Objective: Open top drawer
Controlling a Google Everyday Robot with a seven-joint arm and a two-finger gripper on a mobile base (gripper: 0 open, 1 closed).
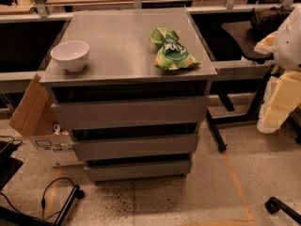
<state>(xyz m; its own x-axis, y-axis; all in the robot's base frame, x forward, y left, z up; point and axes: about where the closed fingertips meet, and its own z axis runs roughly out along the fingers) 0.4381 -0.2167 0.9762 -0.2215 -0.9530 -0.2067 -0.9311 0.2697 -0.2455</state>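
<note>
Grey and matte, the top drawer (129,113) sits directly under the bench (117,46) top, while my pincer (277,108) hangs off to the bench's right, well apart from it, and it is open.

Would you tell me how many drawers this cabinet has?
3, stacked: the top drawer under the tabletop, the middle drawer below it, the bottom drawer lowest. The hand hangs far right.
</note>
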